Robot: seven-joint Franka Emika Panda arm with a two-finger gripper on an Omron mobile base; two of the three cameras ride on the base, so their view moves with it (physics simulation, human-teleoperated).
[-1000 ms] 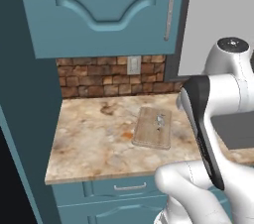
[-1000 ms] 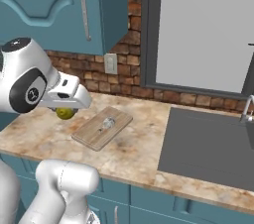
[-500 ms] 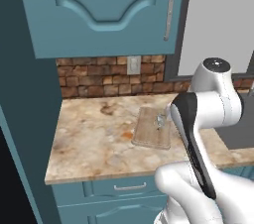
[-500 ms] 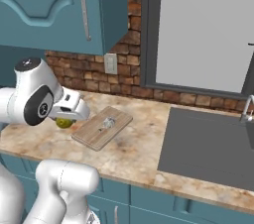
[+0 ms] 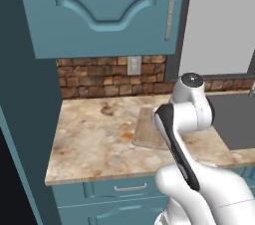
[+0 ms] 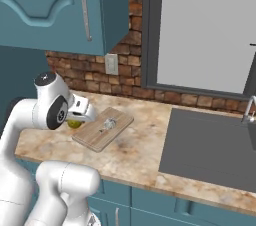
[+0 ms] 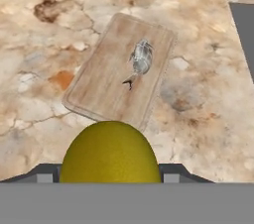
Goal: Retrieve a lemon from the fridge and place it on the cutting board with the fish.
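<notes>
Now, from the left base view, the white arm bends in front of the marbled countertop (image 5: pixel 99 139), and the cutting board (image 5: pixel 145 130) peeks out at nine o'clock of the elbow, lying flat below the brick backsplash (image 5: pixel 94 77). A teal wall cabinet (image 5: pixel 104 10) hangs at twelve o'clock.

Over to the right base view: the gripper (image 6: pixel 77 120) is held just off the board's (image 6: pixel 95 137) near-left corner, and tucked under it is the lemon (image 6: pixel 75 123), yellow-green, clear of the counter. On the board, the fish (image 6: pixel 109 124) lies pale and slender toward the far end. The dark sink (image 6: pixel 210 145) sits at three o'clock, well apart.

And the hand view: the lemon (image 7: pixel 110 153) bulges up at six o'clock, pinched between the two dark fingertips (image 7: pixel 44 174), jaws half spread around it. At twelve o'clock from it, the board (image 7: pixel 106 82) lies tilted across the counter with the fish (image 7: pixel 141 57) resting on its upper part.
</notes>
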